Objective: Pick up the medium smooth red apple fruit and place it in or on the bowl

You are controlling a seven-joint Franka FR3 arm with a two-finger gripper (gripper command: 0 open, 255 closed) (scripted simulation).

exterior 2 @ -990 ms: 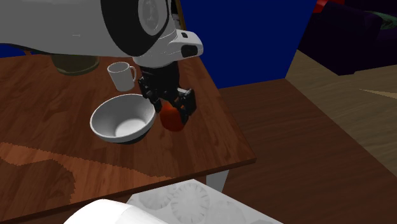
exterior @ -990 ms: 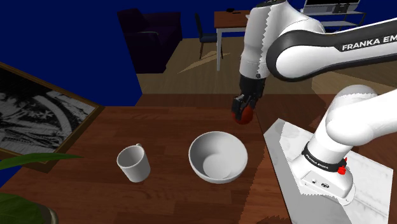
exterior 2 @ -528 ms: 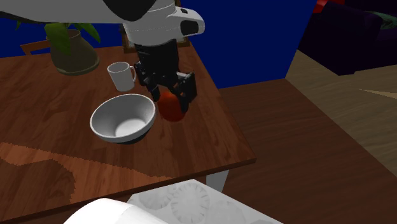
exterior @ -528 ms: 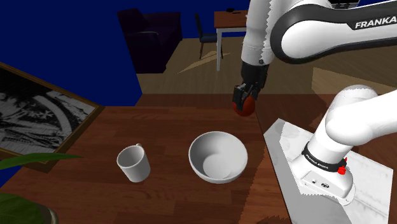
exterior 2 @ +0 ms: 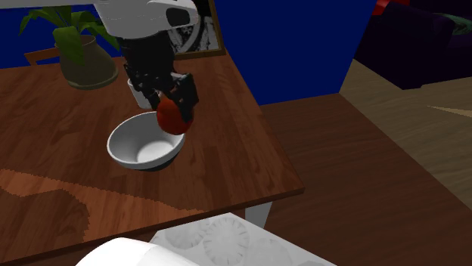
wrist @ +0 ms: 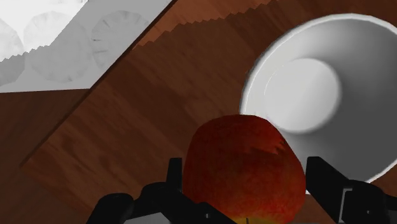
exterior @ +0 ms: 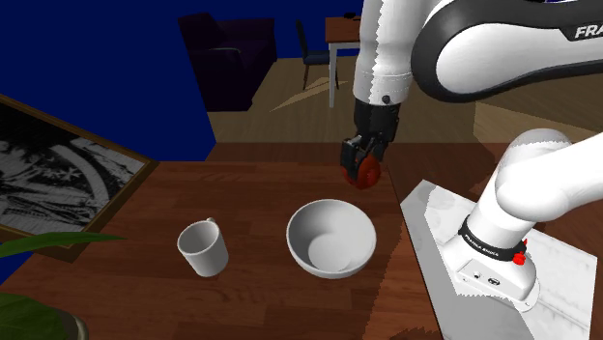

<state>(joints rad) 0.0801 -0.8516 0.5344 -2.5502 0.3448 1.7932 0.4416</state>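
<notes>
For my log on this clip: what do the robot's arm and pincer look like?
The arm has rounded white links with dark grey bands at the joints. White lettering, cut off after FRA, sits on one dark band. A small red button marks its base. The pincer is all black, with two blocky fingers.

The desk [exterior: 242, 193] is dark reddish-brown wood with visible grain and a faint sheen, the apple [wrist: 242, 168] has a smooth, finely speckled red skin, the bowl [wrist: 359, 137] is smooth matt white, and the pincer [exterior: 364, 165] is matt black.
</notes>
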